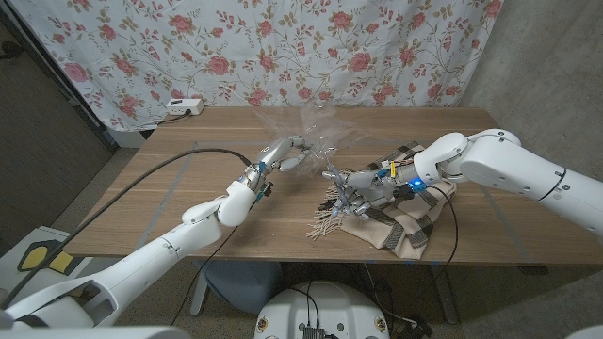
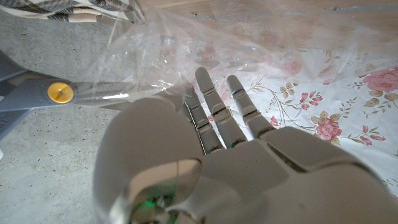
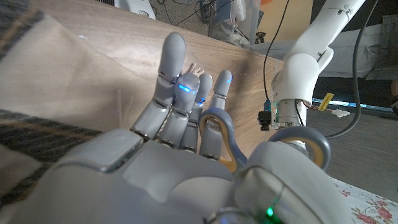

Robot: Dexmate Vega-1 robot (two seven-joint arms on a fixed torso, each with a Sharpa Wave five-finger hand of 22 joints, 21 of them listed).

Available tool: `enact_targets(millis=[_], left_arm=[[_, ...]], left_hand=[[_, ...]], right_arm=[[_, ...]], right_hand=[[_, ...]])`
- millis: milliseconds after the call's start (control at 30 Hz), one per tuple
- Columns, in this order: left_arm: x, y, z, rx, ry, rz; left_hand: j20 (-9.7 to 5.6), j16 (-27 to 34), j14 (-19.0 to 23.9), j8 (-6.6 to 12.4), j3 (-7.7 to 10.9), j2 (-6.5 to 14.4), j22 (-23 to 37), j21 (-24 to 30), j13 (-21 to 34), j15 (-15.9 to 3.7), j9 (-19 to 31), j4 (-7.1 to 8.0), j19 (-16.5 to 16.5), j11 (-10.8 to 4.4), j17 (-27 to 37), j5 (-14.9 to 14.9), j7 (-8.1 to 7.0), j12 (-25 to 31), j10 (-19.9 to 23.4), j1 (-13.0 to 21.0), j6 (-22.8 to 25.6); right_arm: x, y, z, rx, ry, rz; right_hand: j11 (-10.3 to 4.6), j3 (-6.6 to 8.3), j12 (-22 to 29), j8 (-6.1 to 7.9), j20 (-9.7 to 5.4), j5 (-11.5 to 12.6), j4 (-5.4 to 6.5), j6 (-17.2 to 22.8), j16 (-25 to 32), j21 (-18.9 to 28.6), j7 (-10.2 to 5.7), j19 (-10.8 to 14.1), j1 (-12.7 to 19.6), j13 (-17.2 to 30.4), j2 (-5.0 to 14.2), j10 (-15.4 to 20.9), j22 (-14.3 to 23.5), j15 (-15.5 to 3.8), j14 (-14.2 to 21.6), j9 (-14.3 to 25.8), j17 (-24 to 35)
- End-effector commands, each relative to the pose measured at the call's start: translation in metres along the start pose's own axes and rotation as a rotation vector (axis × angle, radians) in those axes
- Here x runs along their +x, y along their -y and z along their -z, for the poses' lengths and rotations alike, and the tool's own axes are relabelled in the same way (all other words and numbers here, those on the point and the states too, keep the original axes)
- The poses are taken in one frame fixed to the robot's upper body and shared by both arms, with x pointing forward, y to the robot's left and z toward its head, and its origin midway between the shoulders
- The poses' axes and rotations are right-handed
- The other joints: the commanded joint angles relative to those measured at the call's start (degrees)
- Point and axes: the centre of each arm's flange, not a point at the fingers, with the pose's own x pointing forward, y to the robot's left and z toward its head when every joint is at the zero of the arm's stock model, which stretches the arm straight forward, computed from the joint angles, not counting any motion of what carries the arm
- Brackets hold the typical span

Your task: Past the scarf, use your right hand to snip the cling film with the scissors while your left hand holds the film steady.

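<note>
Cling film [image 1: 316, 127]: a thin clear sheet raised above the middle of the table [image 1: 188, 198], past the scarf, its top edge towards the flowered curtain [image 1: 283, 47]. It looks almost weightless, limp and crinkled, likely to cling to itself and fold away from a blade unless pulled taut. It tears easily, so a firm pinch near the cut line should serve better than a grip far off.

Left hand [image 1: 283, 153]: lifted off the table at the film's lower left edge. In the left wrist view the fingers [image 2: 208, 106] reach up into the film and it drapes over them. It appears to hold the sheet, though the pinch itself is hidden behind the hand's back.

Scissors [image 1: 347, 184]: grey handles with a yellow pivot, blades pointing towards the film. In the left wrist view the pivot [image 2: 60, 93] lies just beside the film's edge, and the blades seem to touch it. Stiff and light; the loops are the only sensible hold.

Right hand [image 1: 369, 191]: over the scarf, with fingers threaded through the handle loops [image 3: 217, 134] and gripping the scissors. How far the blades stand apart I cannot tell.

Scarf [image 1: 400, 221]: soft checked cloth with a fringe, heaped on the table under the right hand.

Risk: slack film may slide between the blades rather than cut.
</note>
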Motion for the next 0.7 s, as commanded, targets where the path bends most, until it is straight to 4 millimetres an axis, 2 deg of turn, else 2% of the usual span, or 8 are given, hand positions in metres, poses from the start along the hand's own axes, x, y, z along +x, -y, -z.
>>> enact_targets(millis=[33,400,700], left_arm=[[-0.0067,-0.0004,0.0006,-0.014,-0.006,0.012],[-0.0073,0.0048,-0.0028,-0.021,0.005,0.049],[-0.0076,0.0003,-0.0046,-0.011,0.009,0.042]], left_hand=[[-0.13,-0.04,-0.49,0.37,0.39,0.01,0.11,0.34,0.28,-0.52,0.35,-0.09,-0.09,0.03,0.25,0.31,0.03,0.44,-0.28,-0.41,-0.20],[-0.06,-0.23,-0.34,0.86,0.57,-0.01,-0.11,0.68,0.33,-0.63,1.12,-0.10,-0.30,0.04,0.62,0.37,0.01,0.50,-0.23,-0.57,-0.34],[-0.06,-0.47,-0.30,1.05,0.71,-0.06,-0.27,0.94,0.47,-0.64,1.49,-0.18,-0.49,0.00,0.86,0.40,-0.15,0.54,-0.37,-0.66,-0.54]], right_arm=[[0.0011,-0.0013,-0.0013,0.003,-0.002,0.002],[-0.0002,-0.0026,-0.0061,-0.016,0.007,0.008],[0.0049,-0.0048,-0.0042,-0.021,-0.005,-0.012]], right_hand=[[0.05,-0.10,0.41,-0.24,-3.78,-0.17,-0.01,-2.95,0.21,-0.26,3.25,0.41,0.44,0.15,0.42,0.19,0.15,-5.33,0.27,0.10,0.14],[-0.11,0.02,0.63,-0.20,-3.71,-0.19,-0.10,-2.95,0.50,-0.16,3.01,0.47,0.75,0.08,0.62,0.50,0.29,-5.29,0.48,0.09,0.28],[-0.27,0.30,0.68,-0.11,-3.71,-0.24,-0.56,-2.90,0.85,-0.18,2.83,0.56,1.91,-0.19,0.85,0.57,0.17,-5.27,0.52,0.05,0.37]])
